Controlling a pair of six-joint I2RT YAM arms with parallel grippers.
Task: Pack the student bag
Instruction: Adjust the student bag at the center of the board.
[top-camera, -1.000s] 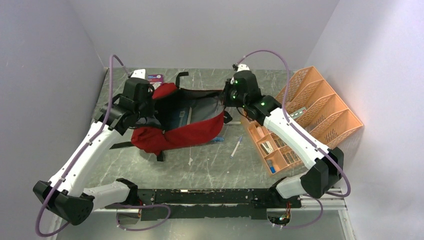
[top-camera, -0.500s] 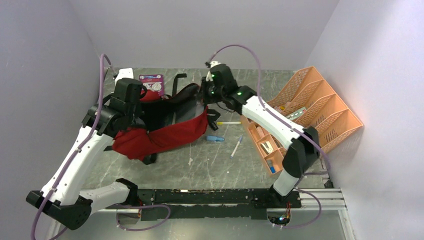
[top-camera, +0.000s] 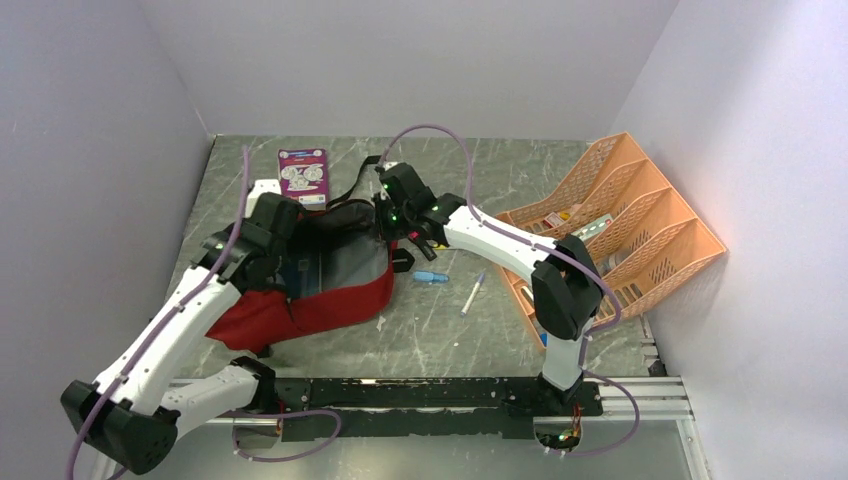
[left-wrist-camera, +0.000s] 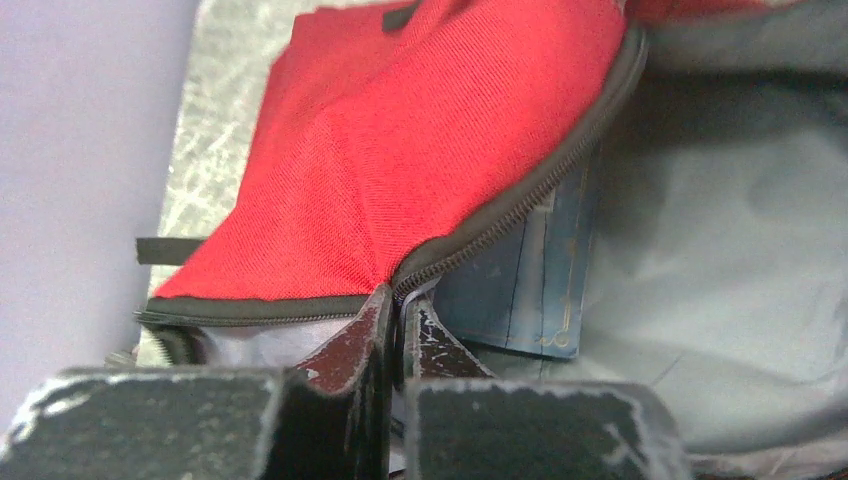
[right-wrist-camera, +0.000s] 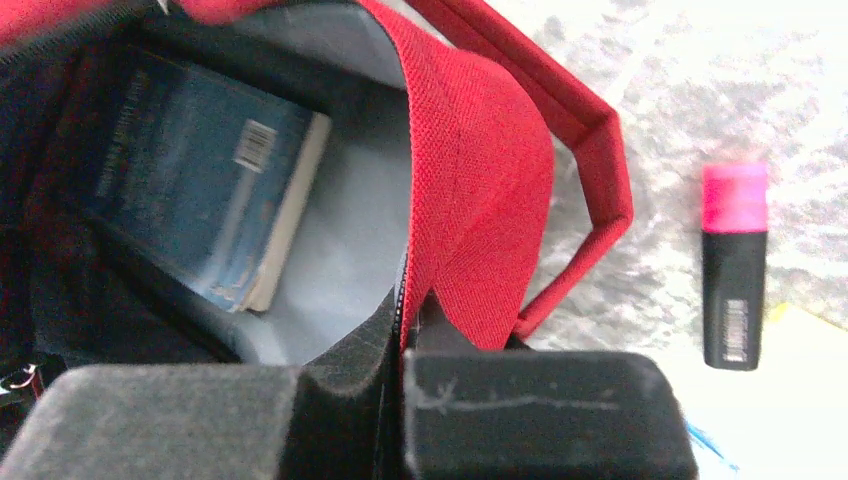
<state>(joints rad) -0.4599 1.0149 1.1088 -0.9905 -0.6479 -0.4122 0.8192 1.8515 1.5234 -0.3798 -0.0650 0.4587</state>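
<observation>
The left gripper (left-wrist-camera: 395, 312) and right gripper (right-wrist-camera: 404, 318) each pinch shut on the rim of the soft dark red cloth student bag (top-camera: 335, 300) stretched between them, holding its mouth open; next, I think, one must let go and fetch something.

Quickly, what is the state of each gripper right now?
Left gripper: closed, pinching the student bag at its zipper edge.
Right gripper: closed, pinching the student bag at its red rim.
</observation>
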